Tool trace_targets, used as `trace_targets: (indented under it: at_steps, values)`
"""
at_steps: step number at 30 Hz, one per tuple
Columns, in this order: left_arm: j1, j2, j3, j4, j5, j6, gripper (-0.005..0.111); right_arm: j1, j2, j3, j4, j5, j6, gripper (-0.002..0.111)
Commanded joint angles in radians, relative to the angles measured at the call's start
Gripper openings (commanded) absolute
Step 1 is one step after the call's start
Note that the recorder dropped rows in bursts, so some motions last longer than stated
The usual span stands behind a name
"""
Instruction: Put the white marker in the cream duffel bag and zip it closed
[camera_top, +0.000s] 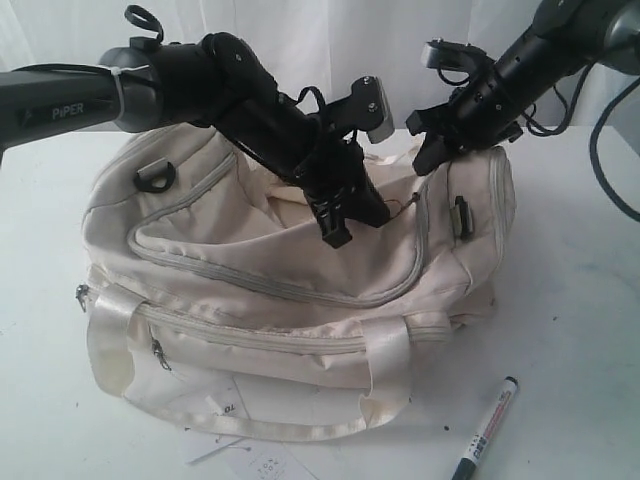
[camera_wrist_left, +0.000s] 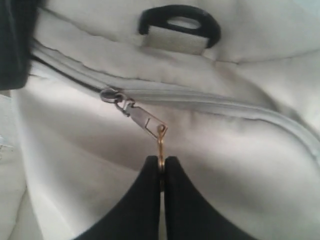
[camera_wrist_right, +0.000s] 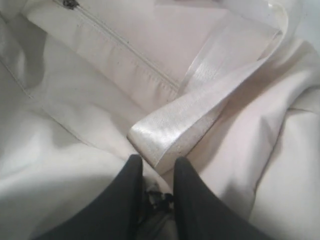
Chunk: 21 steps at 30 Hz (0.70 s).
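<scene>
The cream duffel bag lies on the white table, and most of its top zipper looks closed. My left gripper is over the bag's top right part, shut on the small gold ring of the zipper pull, next to the slider. Above the bag's right end my right gripper has its fingers closed on a fold of bag fabric beside a satin handle. The white marker, black-capped, lies on the table in front of the bag, at the right.
Paper tags stick out under the bag's front edge. A black strap ring sits on the bag's left end, another near the zipper. A dark cable hangs at the right. Bare table surrounds the marker.
</scene>
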Motion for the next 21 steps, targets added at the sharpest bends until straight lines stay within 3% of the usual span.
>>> trace_targets:
  at_steps: [1,11,15,21]
  values:
    - [-0.001,-0.016,-0.001,-0.014,0.166,0.058,0.000,-0.003,-0.002,-0.006,-0.039,-0.120,-0.006,0.000]
    - [-0.001,-0.016,-0.001,-0.040,0.270,0.016,0.000,-0.012,0.000,-0.006,-0.110,-0.304,0.059,0.000]
    - [0.005,-0.016,-0.001,-0.027,0.322,-0.046,0.000,-0.043,0.000,-0.006,-0.101,-0.310,0.083,0.000]
    - [0.035,-0.018,-0.001,0.019,0.281,-0.130,0.000,-0.080,0.000,-0.006,-0.100,-0.254,0.085,0.000]
